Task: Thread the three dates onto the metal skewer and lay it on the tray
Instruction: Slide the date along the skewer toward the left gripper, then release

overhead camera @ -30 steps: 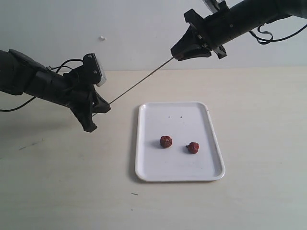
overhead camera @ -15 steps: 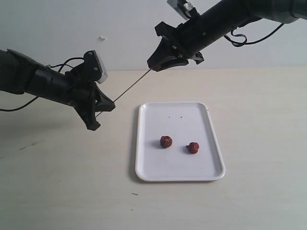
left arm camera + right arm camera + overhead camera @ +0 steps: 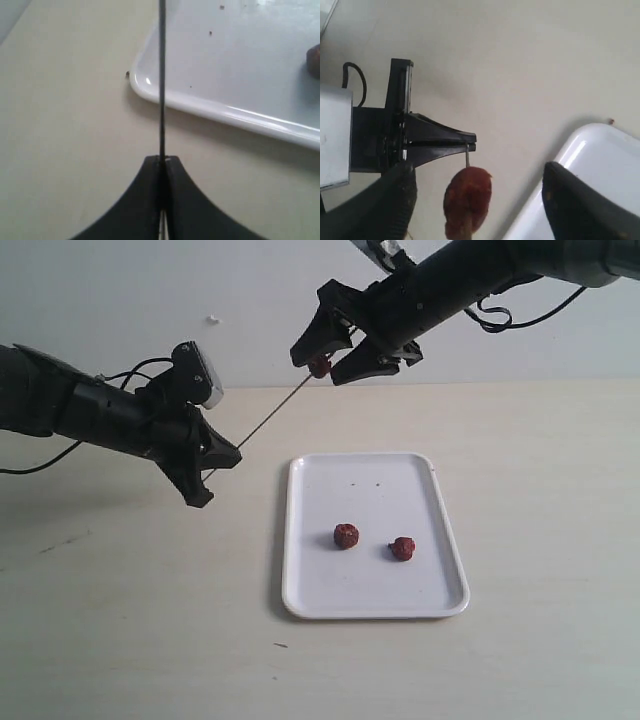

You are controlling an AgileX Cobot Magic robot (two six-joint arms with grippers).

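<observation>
**Two dates on tray [image 3: 370,505]; third date [image 3: 468,200] part-way down skewer [image 3: 265,420].**

Lower centre: one date [image 3: 346,535] and a second date [image 3: 402,548] lie loose.
Centre left: the left gripper [image 3: 213,462] is clamped on the skewer end.
Upper centre: the right gripper [image 3: 322,362] has its jaws apart, clear of the third date.
Risk: the thin skewer may pivot in the clamp.
No writing is legible.

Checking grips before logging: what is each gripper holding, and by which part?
Left gripper clamps the metal skewer near its lower end. Right gripper holds nothing: its jaws stand open either side of the date on the skewer.
</observation>
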